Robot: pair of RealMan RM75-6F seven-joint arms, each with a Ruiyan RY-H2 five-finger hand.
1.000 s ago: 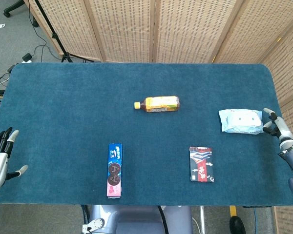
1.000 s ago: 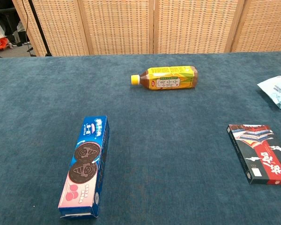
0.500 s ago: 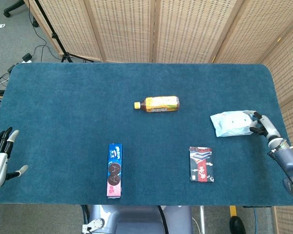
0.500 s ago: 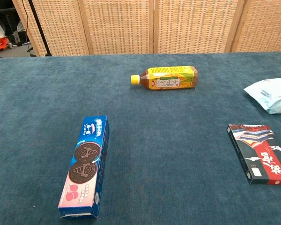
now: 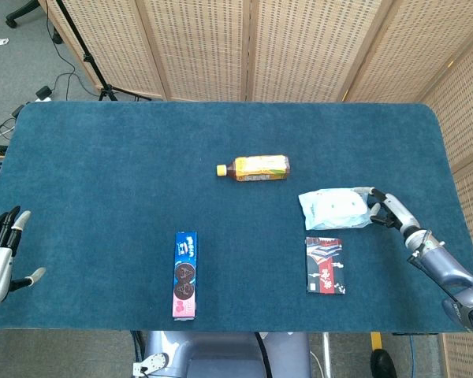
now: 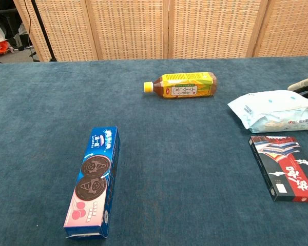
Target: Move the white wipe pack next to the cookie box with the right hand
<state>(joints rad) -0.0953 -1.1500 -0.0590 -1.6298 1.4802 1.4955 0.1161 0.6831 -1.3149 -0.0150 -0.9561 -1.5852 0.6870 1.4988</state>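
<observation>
The white wipe pack (image 5: 335, 209) (image 6: 273, 110) lies right of the table's middle, just beyond a red and black box. My right hand (image 5: 386, 211) grips the pack's right end, fingers over its top; in the chest view only its fingertips (image 6: 304, 84) show at the right edge. The blue cookie box (image 5: 186, 273) (image 6: 92, 182) lies lengthwise near the front edge, well to the left of the pack. My left hand (image 5: 0, 252) hovers off the table's front left edge with fingers spread and nothing in it.
A red and black box (image 5: 324, 264) (image 6: 289, 167) lies directly in front of the pack. A yellow-labelled tea bottle (image 5: 254, 167) (image 6: 182, 85) lies on its side at mid-table. The blue cloth table (image 5: 102, 173) has wicker screens behind it.
My right hand reached the pack from the right edge, took its right end and carried it leftward across the table. The left hand stayed still.
</observation>
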